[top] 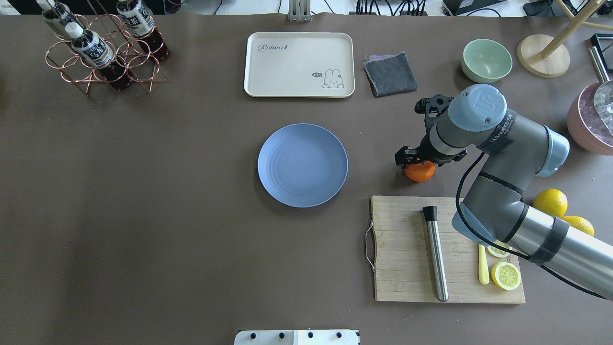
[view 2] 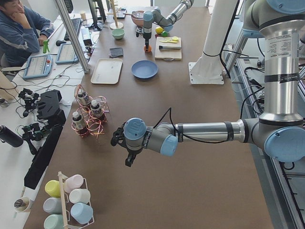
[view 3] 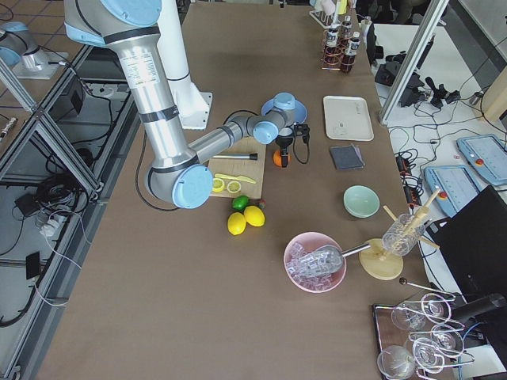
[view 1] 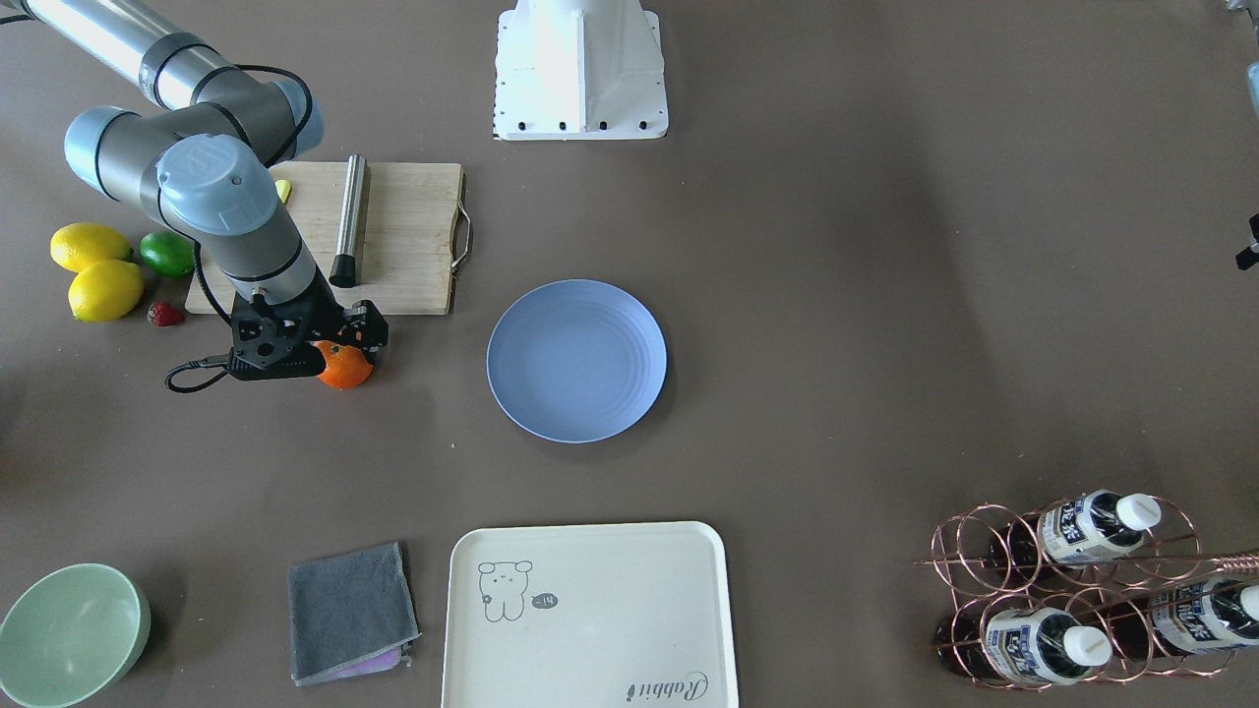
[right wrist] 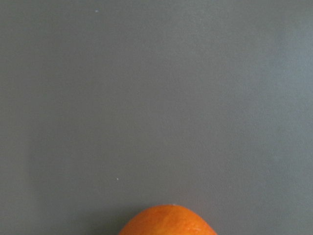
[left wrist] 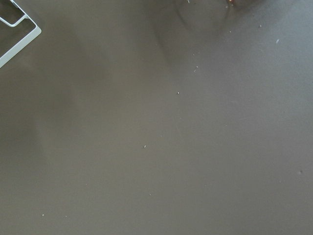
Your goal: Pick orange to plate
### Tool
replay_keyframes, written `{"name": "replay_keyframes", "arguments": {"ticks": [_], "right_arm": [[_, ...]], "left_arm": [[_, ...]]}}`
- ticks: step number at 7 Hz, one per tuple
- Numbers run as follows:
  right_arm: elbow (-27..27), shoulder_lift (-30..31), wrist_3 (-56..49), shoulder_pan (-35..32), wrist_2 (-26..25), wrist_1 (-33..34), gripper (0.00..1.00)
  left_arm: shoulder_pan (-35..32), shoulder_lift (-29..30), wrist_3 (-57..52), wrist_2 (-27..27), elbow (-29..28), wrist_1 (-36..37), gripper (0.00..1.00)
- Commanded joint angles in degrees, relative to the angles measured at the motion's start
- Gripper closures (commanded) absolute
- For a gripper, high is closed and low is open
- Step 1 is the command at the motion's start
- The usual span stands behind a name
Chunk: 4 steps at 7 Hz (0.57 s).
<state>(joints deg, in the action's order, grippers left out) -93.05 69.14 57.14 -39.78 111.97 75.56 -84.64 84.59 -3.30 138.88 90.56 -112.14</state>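
Note:
The orange (view 1: 346, 368) rests on the brown table just in front of the cutting board. My right gripper (view 1: 332, 339) is down on top of it, black fingers close around its upper part; whether they press on it I cannot tell. In the right wrist view only the top of the orange (right wrist: 168, 223) shows at the bottom edge. The light-blue plate (view 1: 576, 360) lies bare at the table's middle, about a plate's width from the orange (top: 420, 172). My left gripper (view 2: 125, 151) hovers over bare table at the far end by the bottle rack; open or shut, I cannot tell.
Behind the orange lies a wooden cutting board (top: 407, 249) with a steel muddler (top: 436, 254) and lemon slices (top: 505, 275). Two lemons (view 1: 93, 270), a lime (view 1: 167, 253) and a strawberry (view 1: 165, 314) sit beside it. A cream tray (view 1: 590, 615), grey cloth (view 1: 349, 610), green bowl (view 1: 71, 634) and bottle rack (view 1: 1082, 585) stand along the front.

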Motion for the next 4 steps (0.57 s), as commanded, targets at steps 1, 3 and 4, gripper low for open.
{"name": "replay_keyframes", "arguments": {"ticks": [1,3,4], "right_arm": [[-0.5,-0.2,5.3,2.5,-2.5,-0.2,0.49],[-1.0,-2.9,6.1,2.3,-2.6,0.8,1.0],[-0.9,-7.3,6.6,1.6,-2.5,4.8,1.0]], "left_arm": [[0.0,0.1,0.1,0.1,0.1,0.1,0.02],[0.0,0.1,0.1,0.1,0.1,0.1,0.02],[0.0,0.1,0.1,0.1,0.1,0.1,0.02]]}}
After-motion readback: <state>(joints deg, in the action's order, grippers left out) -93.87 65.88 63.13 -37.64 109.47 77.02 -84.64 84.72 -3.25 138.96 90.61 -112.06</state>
